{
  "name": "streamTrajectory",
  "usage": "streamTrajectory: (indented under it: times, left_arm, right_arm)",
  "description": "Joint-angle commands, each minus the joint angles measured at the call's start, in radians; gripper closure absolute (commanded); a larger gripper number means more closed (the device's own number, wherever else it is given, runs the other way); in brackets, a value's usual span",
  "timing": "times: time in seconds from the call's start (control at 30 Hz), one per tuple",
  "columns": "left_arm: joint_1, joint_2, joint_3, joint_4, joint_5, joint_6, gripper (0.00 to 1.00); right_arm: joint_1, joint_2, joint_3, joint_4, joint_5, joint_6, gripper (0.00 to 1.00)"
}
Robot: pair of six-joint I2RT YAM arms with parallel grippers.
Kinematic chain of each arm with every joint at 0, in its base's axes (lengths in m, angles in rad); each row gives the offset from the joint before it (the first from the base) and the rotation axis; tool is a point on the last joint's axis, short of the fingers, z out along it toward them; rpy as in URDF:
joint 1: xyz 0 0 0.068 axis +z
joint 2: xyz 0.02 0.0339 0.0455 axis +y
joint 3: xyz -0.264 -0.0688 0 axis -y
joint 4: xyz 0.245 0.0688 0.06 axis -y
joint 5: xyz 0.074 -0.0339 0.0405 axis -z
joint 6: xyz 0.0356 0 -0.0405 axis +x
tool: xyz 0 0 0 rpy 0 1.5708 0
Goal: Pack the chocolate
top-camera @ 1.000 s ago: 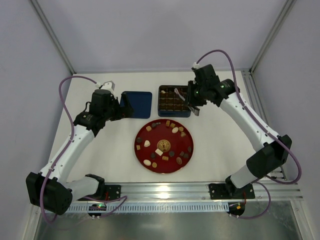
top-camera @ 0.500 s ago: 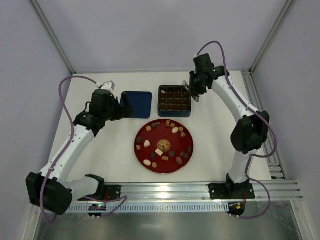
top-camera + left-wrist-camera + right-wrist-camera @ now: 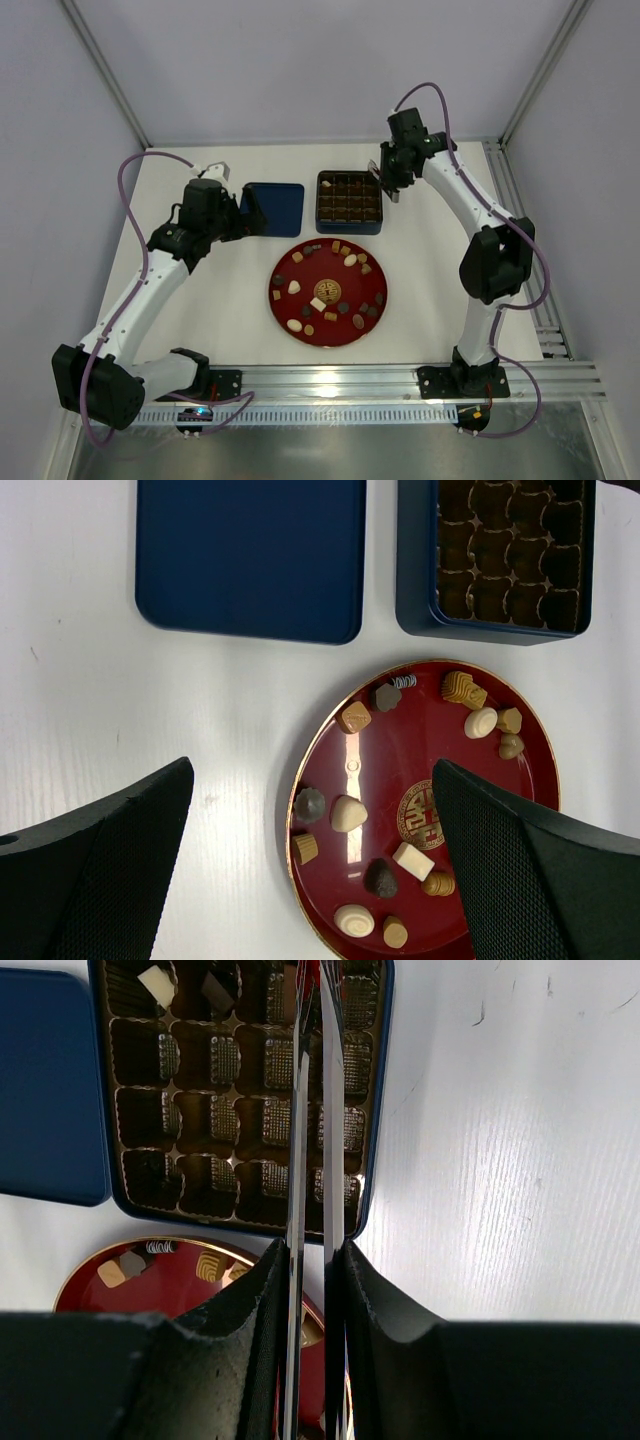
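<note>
White tabletop [image 3: 220, 300] carries chocolate [image 3: 318, 304] on plate [image 3: 345, 285], apart from nearly closed tweezers [image 3: 299, 1140] in right gripper [image 3: 312, 1255] above tin [image 3: 349, 226].

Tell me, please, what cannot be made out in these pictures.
- Right wrist view: the metal tongs run off the top edge, so their tips, and anything between them, are unseen.
- Left wrist view: the lower rim of the red plate is cut by the bottom edge, and the left gripper hides its right side.
- Top view: the tin is too small to check its compartments.
</note>
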Motion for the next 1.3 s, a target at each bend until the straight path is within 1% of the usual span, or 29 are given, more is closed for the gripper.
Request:
streamTrajectory:
  times: [0.0,0.33,0.37,0.4,0.67,0.73,1.03,1.07,1.27]
  left_arm:
    - [0.005,0.004,0.007,0.019,-0.017,0.013,0.00]
    - [0.004,0.004,0.006,0.019,-0.014,0.013,0.00]
    - [0.004,0.004,0.007,0.019,-0.014,0.013,0.00]
    - [0.005,0.004,0.006,0.019,-0.014,0.013,0.00]
    - [0.005,0.006,0.006,0.019,-0.014,0.013,0.00]
    - [0.005,0.004,0.007,0.019,-0.015,0.013,0.00]
    - [0.004,0.006,0.006,0.019,-0.012,0.011,0.00]
    - [0.004,0.004,0.006,0.019,-0.014,0.011,0.00]
    - [0.005,0.004,0.006,0.019,-0.011,0.011,0.00]
  right_arm:
    - [-0.002,-0.001,-0.003,0.042,0.007,-0.010,0.80]
    - [-0.002,-0.001,-0.039,0.062,0.005,-0.007,0.79]
    - [-0.002,0.002,-0.040,0.062,0.005,-0.007,0.78]
    - [-0.002,0.004,-0.039,0.064,0.005,-0.008,0.75]
    - [-0.003,0.008,-0.040,0.062,0.007,-0.008,0.71]
    - [-0.002,0.008,-0.039,0.061,0.007,-0.007,0.68]
    - [-0.002,0.005,-0.037,0.055,0.010,-0.008,0.67]
    - [-0.002,0.005,-0.039,0.053,0.011,-0.008,0.65]
    - [-0.002,0.005,-0.036,0.050,0.011,-0.008,0.64]
